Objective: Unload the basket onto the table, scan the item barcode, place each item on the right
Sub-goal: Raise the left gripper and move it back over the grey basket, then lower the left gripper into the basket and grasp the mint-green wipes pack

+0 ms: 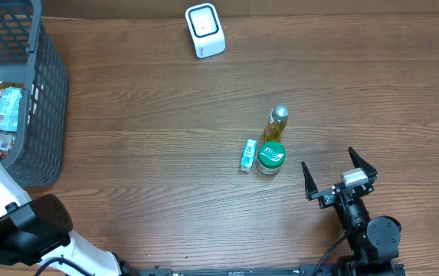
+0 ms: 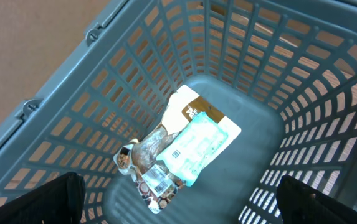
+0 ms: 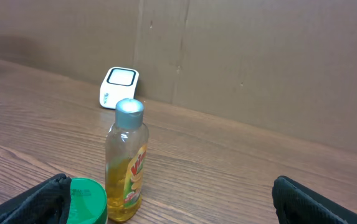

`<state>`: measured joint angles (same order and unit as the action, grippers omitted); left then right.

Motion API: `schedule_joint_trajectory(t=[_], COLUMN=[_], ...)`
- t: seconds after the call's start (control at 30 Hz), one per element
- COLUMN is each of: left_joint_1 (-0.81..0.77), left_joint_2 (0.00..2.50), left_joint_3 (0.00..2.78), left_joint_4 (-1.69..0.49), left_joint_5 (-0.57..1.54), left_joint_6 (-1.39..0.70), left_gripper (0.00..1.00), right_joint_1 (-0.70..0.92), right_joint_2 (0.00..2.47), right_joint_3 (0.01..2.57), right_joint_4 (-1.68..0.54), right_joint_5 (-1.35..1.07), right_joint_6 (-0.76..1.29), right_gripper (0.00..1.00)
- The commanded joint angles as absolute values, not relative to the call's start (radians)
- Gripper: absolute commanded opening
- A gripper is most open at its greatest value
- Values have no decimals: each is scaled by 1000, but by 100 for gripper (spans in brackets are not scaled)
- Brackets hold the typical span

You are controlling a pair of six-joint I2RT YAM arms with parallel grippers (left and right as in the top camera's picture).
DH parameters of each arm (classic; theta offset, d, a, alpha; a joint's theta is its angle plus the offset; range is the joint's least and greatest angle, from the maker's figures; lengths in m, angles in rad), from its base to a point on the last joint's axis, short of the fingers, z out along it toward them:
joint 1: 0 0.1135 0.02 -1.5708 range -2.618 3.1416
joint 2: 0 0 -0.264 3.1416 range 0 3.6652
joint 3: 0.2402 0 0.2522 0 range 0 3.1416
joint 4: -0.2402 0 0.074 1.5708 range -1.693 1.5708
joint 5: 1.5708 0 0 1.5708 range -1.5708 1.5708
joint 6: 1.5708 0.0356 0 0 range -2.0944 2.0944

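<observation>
The white barcode scanner [image 1: 204, 31] stands at the table's far edge and shows again as the scanner [image 3: 118, 86]. My left gripper [image 2: 184, 200] hangs open over the grey basket [image 2: 103, 99]. Below it lie a pale teal packet [image 2: 197, 146] with a barcode, a brown-and-white pack [image 2: 194, 112] under it, and a clear snack bag [image 2: 156, 180] with a white label. My right gripper [image 1: 340, 175] is open near the front right, empty. It faces a yellow bottle [image 3: 127, 165] and a green-lidded jar [image 3: 85, 199].
The basket [image 1: 47, 100] fills the left side of the table with packets [image 1: 6, 111] inside. The yellow bottle [image 1: 276, 124], the green jar [image 1: 271, 157] and a small white-green tube [image 1: 248, 155] stand close together right of centre. A cardboard wall [image 3: 259, 62] backs the table.
</observation>
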<state>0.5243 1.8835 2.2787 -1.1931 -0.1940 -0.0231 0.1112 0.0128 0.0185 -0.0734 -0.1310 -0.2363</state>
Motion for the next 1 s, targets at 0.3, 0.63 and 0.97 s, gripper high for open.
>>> schedule_joint_trajectory(t=[0.3,0.63,0.97], left_joint_1=[530,539,545], left_joint_2=[1893,1971,2014], left_joint_3=[2257,2246,2246], left_joint_4=[-1185,-1179,-1182], left_joint_5=[-190,-190,-190], left_joint_6=[-29,-29,-29], left_gripper=[100,100,100], right_joint_1=[110,110,110], right_joint_2=[3,3,3], right_joint_3=[8,8,8], right_joint_4=[-70,-70,-70], right_joint_5=[-133,-133,-133], right_joint_6=[-237,-237,-237], right_gripper=[100,100,100])
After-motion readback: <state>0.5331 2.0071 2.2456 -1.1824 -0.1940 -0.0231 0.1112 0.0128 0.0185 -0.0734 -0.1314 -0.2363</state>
